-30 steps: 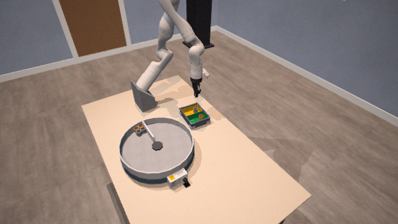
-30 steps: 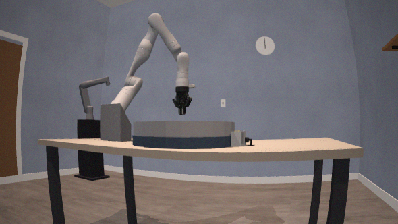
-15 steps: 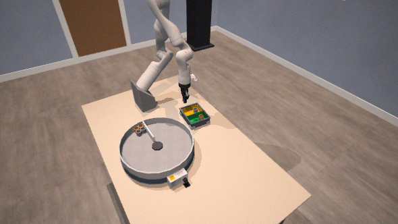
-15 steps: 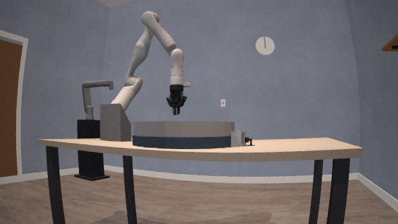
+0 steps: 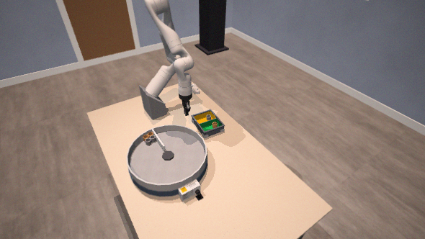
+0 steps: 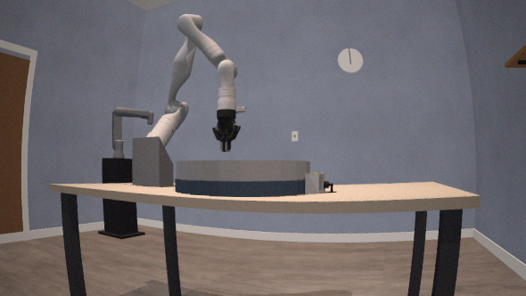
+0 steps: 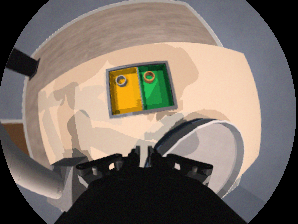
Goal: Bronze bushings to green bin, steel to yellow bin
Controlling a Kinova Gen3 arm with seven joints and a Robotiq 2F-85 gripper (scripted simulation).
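My gripper (image 5: 186,114) (image 6: 226,149) (image 7: 143,151) is slightly open, with a narrow empty gap between its fingertips. It hangs above the table, beside the yellow bin (image 5: 200,119) (image 7: 131,98) and behind the turntable (image 5: 184,158) (image 6: 242,170) (image 7: 215,150). A steel bushing (image 5: 208,118) (image 7: 121,85) is in the yellow bin. A bronze bushing (image 5: 215,125) (image 7: 149,81) is in the green bin (image 5: 207,127) (image 7: 157,96). Bronze and steel bushings cluster on the turntable, left of the white bar in the top view; the exterior view hides them behind the rim.
The white bar (image 5: 158,140) runs from the turntable's rim towards its dark hub (image 5: 168,155). A raised wall rings the turntable. A small control box (image 5: 189,190) (image 6: 315,183) stands at its edge. The grey arm mount (image 5: 153,104) (image 6: 152,162) stands near the table's back left.
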